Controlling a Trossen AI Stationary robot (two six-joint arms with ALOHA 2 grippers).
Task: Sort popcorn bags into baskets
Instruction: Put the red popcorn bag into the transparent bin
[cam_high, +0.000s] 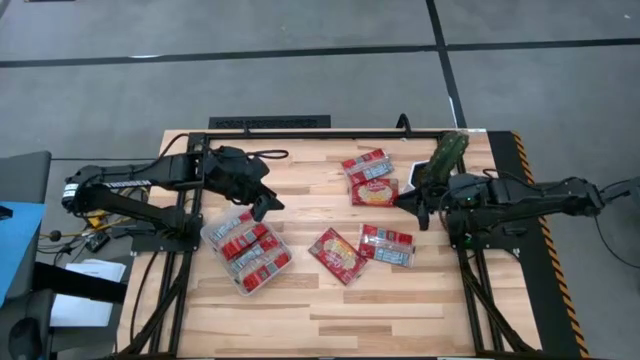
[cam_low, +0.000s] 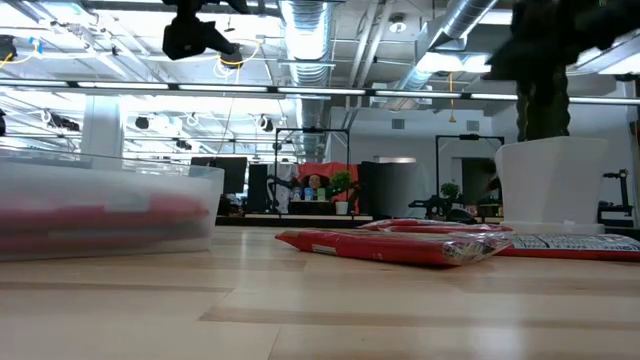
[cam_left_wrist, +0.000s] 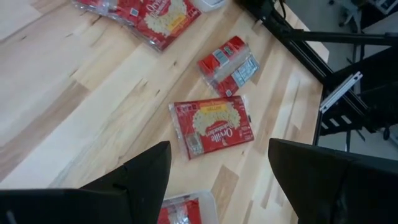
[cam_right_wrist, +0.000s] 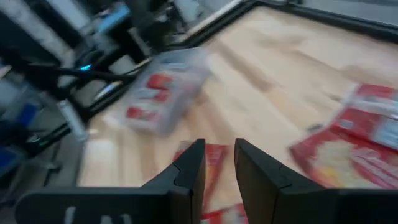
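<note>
I have the left gripper (cam_high: 266, 203) hanging just past the far corner of the clear basket (cam_high: 212, 231), its fingers spread wide with nothing between them; the left wrist view shows bare wood and a loose bag through that gap. That reads to me as an arm placed between the tub and the scattered packets, free to reach either way. The basket sits on the left half of the table (cam_high: 330, 310) and already holds several popcorn bags (cam_high: 249, 249) lying flat and packed side by side, which is why it looks red through its wall in the low view. The unsorted bags lie well apart from it: one bag (cam_high: 337, 254) alone near the table's middle, another just to its right, and a cluster (cam_high: 369, 177) farther back. My right gripper (cam_high: 418, 205) hovers over the table near that back cluster, beside the potted plant (cam_high: 446, 156); its fingers are nearly closed, a narrow slit between them, holding nothing. I judge the sort roughly half done. The lone middle bag is the nearest to the left arm, lying flat, so picking it will likely need a finger worked under an edge.
</note>
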